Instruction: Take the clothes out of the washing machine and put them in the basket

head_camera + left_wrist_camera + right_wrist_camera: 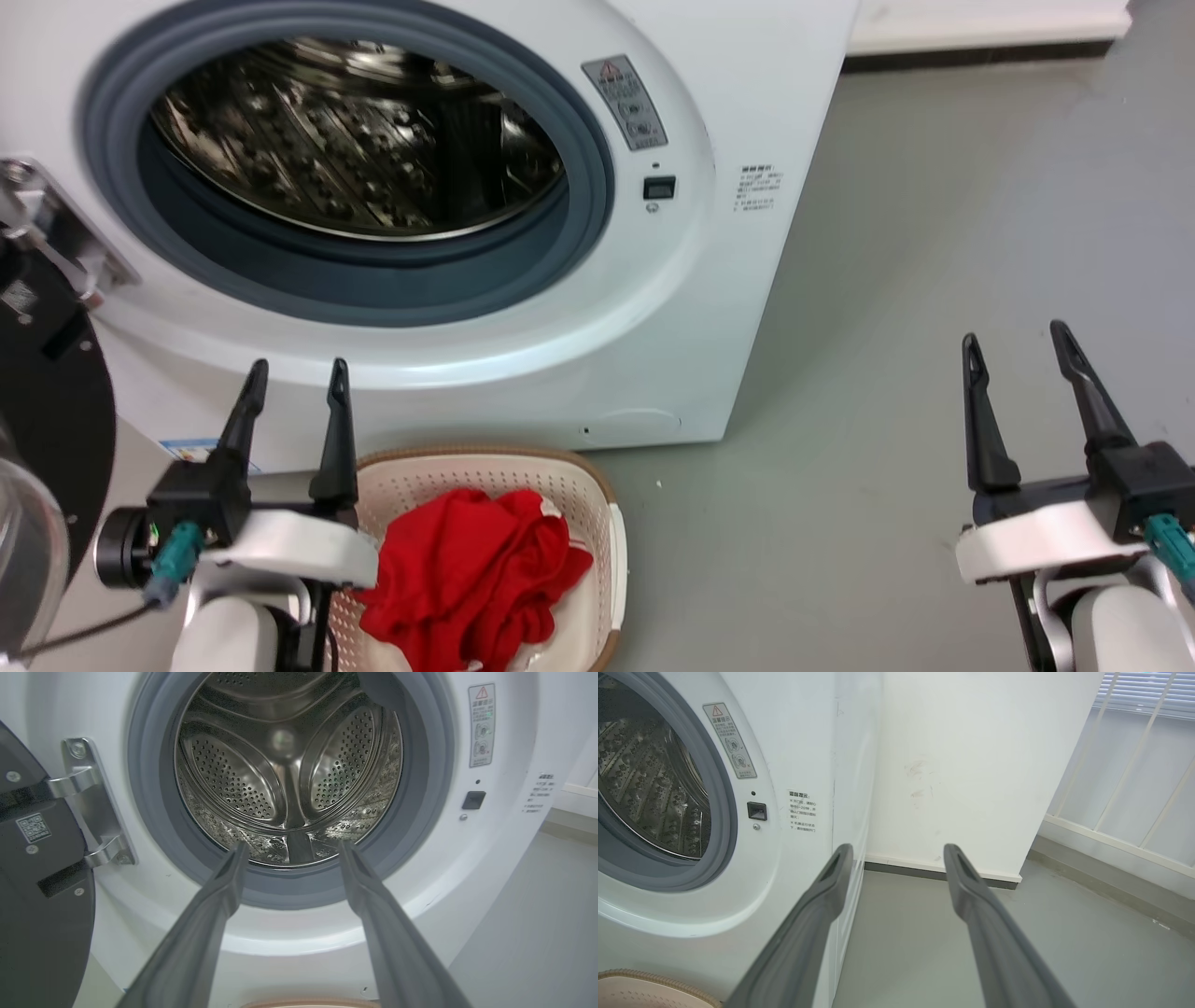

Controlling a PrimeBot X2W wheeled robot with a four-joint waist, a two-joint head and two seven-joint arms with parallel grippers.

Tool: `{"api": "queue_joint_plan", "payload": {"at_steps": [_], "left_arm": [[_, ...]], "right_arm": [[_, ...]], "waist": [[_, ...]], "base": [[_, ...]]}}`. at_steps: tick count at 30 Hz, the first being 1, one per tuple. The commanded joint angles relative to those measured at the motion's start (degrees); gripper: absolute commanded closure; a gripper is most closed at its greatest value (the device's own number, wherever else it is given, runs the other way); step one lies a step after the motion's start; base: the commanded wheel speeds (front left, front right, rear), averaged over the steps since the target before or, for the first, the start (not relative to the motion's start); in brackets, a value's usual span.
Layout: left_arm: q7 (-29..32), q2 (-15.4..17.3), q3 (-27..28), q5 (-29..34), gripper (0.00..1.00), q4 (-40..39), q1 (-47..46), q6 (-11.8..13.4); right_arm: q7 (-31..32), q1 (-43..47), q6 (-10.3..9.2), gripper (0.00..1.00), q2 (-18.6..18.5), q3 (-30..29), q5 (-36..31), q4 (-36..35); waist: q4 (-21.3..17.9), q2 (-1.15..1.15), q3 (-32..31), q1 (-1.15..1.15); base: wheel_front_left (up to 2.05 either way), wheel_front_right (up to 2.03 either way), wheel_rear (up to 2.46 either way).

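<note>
Seemingly finished: your washing machine [579, 355] shows a bare drum [355, 140]; clothes [467, 579] heaped in the basket [616, 551] just below it; left fingers [245, 411] and right fingers [978, 420] spread apart, gripping nothing.

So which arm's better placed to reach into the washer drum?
Left. The left gripper is open right before the washing machine porthole, above the basket, aimed at the drum. The right gripper hangs off to the side over the floor.
</note>
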Motion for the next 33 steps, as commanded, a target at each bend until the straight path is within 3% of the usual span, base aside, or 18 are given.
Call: {"api": "queue_joint_plan", "payload": {"at_steps": [1, 15, 33], "left_arm": [[-0.13, -0.55, 0.31, 0.96, 0.00, -1.14, 1.37, 0.43], [-0.14, -5.06, 2.06, 8.18, 0.00, -12.10, 14.57, 3.85], [-0.14, -6.08, 1.56, 10.38, 0.00, -13.86, 15.81, 5.34]], "right_arm": [[-0.11, 1.14, -0.06, 0.00, 0.07, -0.09, 0.27, -0.25], [-0.11, 8.44, -0.06, 0.00, 0.07, 1.74, 3.45, -2.08], [-0.10, 8.89, -0.06, 0.00, 0.06, 2.72, 4.09, -1.80]], "waist": [[0.69, 0.00, -2.39, 0.02], [0.11, 0.00, -8.55, 0.02], [-0.09, 0.00, -8.76, 0.02]], "base": [[0.00, 0.00, 0.00], [0.00, 0.00, 0.00], [0.00, 0.00, 0.00]]}}
